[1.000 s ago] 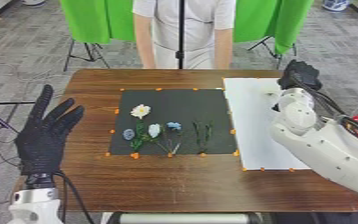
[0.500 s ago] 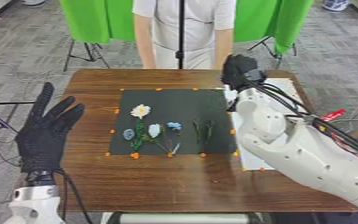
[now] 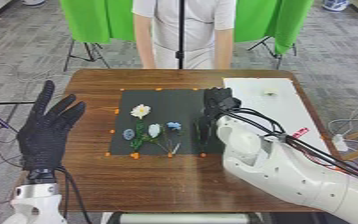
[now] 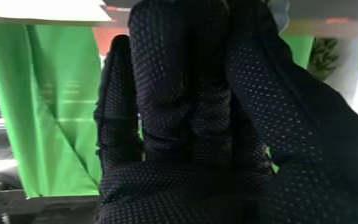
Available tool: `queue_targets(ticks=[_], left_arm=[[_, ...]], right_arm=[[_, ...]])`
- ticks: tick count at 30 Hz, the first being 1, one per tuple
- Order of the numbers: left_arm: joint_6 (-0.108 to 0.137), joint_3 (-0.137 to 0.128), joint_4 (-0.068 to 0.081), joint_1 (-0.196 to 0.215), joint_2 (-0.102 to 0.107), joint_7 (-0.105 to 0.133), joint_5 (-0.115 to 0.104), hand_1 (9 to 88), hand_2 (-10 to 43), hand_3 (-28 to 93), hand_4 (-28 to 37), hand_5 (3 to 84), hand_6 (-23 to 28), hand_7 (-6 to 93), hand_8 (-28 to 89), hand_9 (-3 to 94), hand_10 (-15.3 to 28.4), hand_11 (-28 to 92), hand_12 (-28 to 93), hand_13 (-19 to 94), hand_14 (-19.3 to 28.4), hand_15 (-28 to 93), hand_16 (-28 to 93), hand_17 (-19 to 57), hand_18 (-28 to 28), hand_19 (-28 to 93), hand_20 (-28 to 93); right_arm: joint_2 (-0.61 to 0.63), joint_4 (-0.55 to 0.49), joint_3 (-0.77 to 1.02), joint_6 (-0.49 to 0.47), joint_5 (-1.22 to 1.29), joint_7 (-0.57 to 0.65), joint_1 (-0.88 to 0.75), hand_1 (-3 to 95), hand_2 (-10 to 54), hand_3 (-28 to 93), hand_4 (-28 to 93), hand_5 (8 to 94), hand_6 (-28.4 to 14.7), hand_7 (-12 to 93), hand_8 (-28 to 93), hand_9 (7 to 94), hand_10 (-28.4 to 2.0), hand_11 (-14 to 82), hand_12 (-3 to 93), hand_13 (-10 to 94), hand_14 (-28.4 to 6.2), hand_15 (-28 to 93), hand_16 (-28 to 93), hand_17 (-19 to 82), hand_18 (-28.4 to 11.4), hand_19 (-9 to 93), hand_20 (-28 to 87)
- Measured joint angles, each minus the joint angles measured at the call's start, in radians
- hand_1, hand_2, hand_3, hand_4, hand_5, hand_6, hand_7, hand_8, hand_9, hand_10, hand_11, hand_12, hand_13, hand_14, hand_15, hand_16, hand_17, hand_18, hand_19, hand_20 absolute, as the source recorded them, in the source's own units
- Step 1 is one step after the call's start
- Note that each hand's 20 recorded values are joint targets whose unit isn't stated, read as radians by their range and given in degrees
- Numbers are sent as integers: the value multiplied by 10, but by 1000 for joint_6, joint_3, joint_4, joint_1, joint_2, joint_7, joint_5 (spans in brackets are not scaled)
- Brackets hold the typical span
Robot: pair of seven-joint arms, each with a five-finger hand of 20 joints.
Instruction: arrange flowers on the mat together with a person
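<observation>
In the head view, my right hand (image 3: 216, 102) is over the right part of the dark mat (image 3: 162, 96), covering part of the green stems there; whether it holds anything is hidden. On the mat's left half lie a white flower (image 3: 141, 111) with a green stem, a blue-grey oval flower (image 3: 128, 134), a pale bud (image 3: 154, 129) and a small light-blue flower (image 3: 174, 126). The black glove of my right hand (image 4: 193, 105) is close up in the right wrist view. Open and empty, my left hand (image 3: 42, 132) is held left of the mat.
A white sheet (image 3: 282, 115) lies right of the mat, with a small pale flower (image 3: 270, 92) near its far end. Orange markers edge both. Across the brown table (image 3: 158, 187) a person stands with arms down. My right arm extends over the sheet's near part.
From the white sheet's far end, my right hand has moved left and then nearer, over the mat's right side. The left hand and the flowers on the mat's left half look unchanged.
</observation>
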Motion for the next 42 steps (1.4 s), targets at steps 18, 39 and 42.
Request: queue_targets(ticks=[18, 39, 42], left_arm=[[2, 4, 0, 10, -3, -8, -1, 220, 74, 748, -265, 273, 27, 109, -92, 334, 168, 198, 118, 271, 223, 367, -43, -38, 278, 618, -82], [28, -2, -11, 40, -11, -42, 20, 214, 73, 737, -275, 272, 27, 109, -91, 332, 167, 196, 117, 271, 223, 368, -43, -38, 279, 622, -84], [33, -9, -11, 41, -21, -67, 59, 213, 74, 734, -279, 273, 26, 110, -92, 332, 167, 197, 117, 272, 225, 372, -41, -38, 278, 628, -80]], right_arm=[[3, -50, 35, -196, -35, -37, -34, 436, -95, 765, -283, 657, 39, 173, -149, 686, -117, 232, 164, 603, -103, 500, 130, 168, -173, 665, 170], [61, -276, 259, -230, 6, -60, -168, 329, -38, 714, -262, 605, 5, 143, -140, 675, -149, 214, 157, 595, -138, 514, 118, 168, -203, 658, 183], [70, -357, 408, -188, 127, -73, -259, 329, -18, 713, -259, 592, -4, 139, -137, 667, -153, 203, 153, 593, -144, 504, 115, 176, -217, 650, 175]])
